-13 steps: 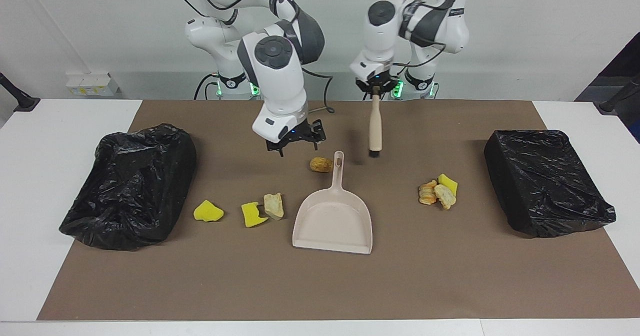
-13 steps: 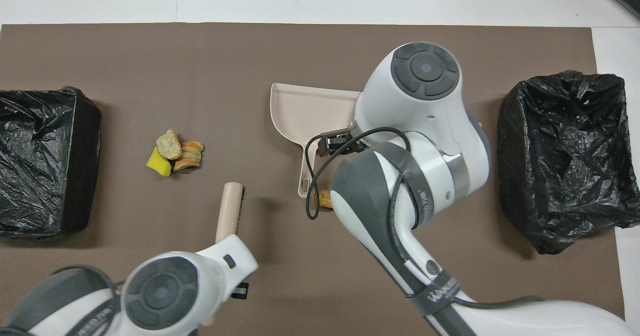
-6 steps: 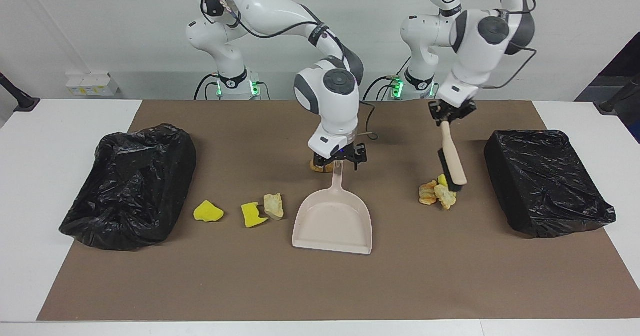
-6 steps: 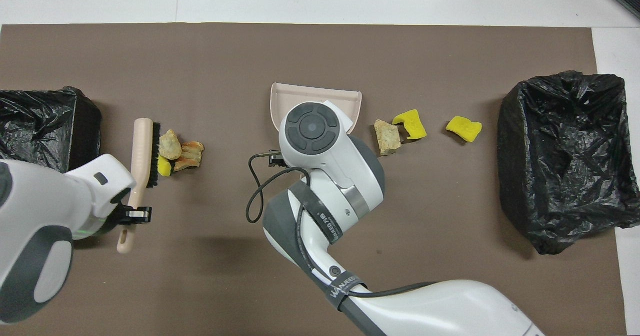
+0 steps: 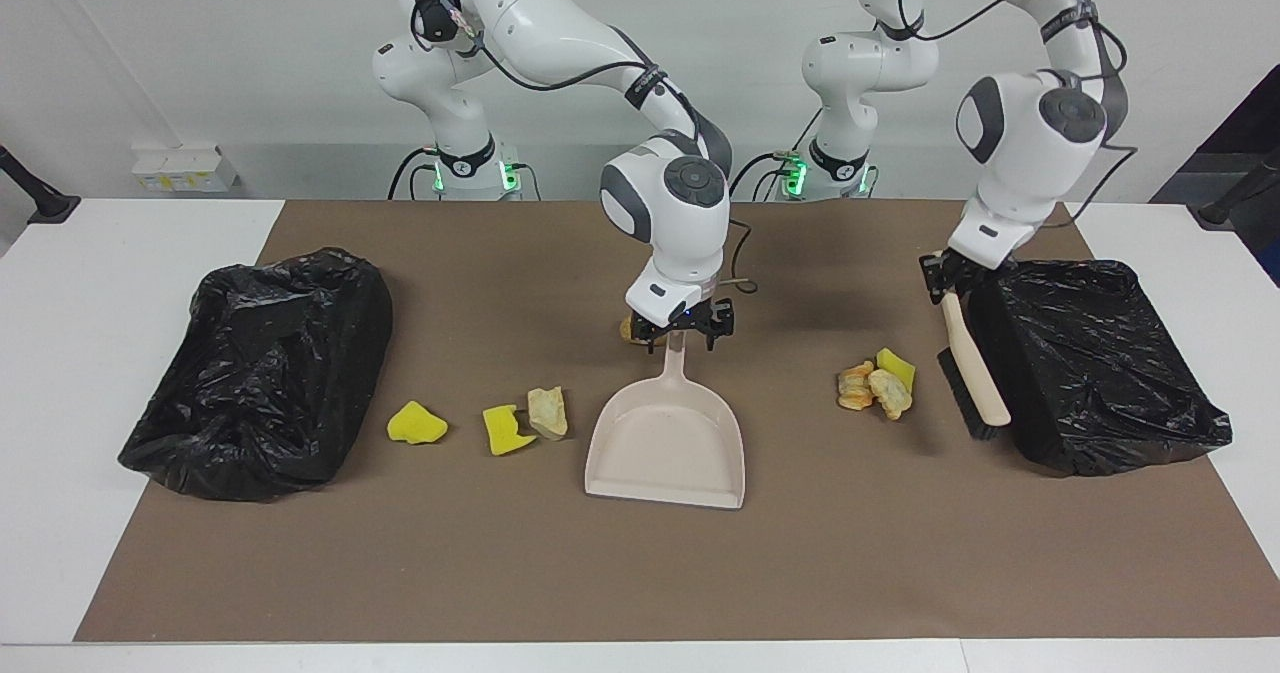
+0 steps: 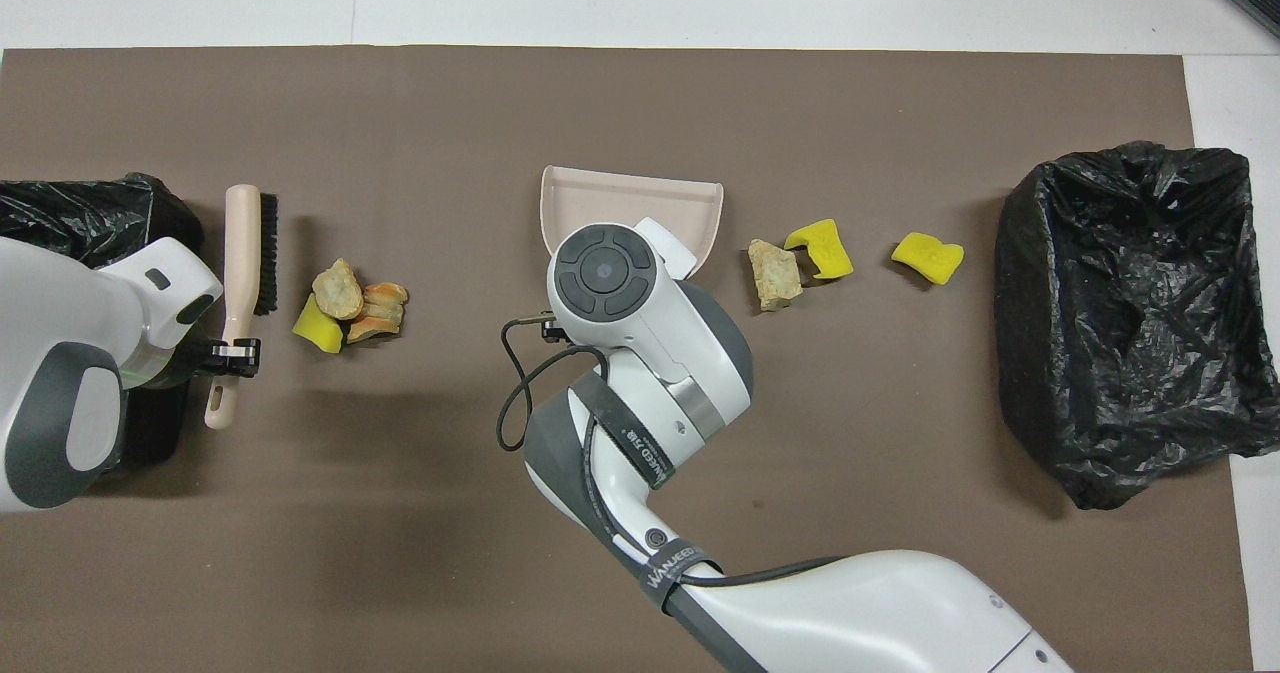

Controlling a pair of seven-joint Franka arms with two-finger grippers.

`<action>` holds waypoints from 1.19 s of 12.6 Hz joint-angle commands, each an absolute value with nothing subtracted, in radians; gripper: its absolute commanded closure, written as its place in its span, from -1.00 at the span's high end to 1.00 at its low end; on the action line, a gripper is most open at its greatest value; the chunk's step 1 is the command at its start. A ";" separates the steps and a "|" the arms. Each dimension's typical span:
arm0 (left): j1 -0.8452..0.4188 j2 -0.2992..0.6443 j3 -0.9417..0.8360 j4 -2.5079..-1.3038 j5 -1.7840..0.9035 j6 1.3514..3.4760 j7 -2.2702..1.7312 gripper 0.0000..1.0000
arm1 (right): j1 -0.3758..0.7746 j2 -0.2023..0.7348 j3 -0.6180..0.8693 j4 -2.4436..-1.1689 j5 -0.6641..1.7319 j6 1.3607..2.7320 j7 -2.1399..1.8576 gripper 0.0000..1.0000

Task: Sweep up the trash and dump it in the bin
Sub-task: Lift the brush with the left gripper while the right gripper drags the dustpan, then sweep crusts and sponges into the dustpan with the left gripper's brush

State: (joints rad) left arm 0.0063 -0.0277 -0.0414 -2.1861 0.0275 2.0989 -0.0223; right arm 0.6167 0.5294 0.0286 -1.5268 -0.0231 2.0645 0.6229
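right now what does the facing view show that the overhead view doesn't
Facing only: the right pincer at the dustpan handle, with a brown chunk beside it. From overhead, the arm hides the chunk and most of the pincer. Both: the top of the bin on the right arm's side, the dustpan, the brush in the left pincer, and the pile of scraps beside the brush.
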 commanded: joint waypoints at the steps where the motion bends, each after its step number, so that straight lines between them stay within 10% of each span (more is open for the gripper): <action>1: 0.018 -0.037 -0.054 -2.210 0.051 2.106 -0.037 -1.00 | 0.612 0.509 0.034 -1.571 -0.041 2.088 0.655 0.52; 2: 0.014 -0.044 -0.055 -2.229 0.051 2.112 -0.040 -1.00 | 0.614 0.508 0.034 -1.571 -0.041 2.086 0.655 0.24; 4: -0.006 -0.060 -0.058 -2.276 0.051 2.114 -0.057 -1.00 | 0.614 0.508 0.034 -1.560 -0.079 2.066 0.641 -0.96; 15: -0.193 -0.143 -0.061 -2.407 -0.093 2.158 -0.178 -1.00 | 0.508 0.357 0.049 -1.549 -0.041 1.892 -0.148 -1.00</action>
State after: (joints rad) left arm -0.1647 -0.1021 -0.0734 -2.3624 -0.0579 2.1374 -0.1684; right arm 0.5464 0.3781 0.0331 -1.5303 -0.0702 1.9187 0.0468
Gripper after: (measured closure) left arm 0.731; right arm 0.674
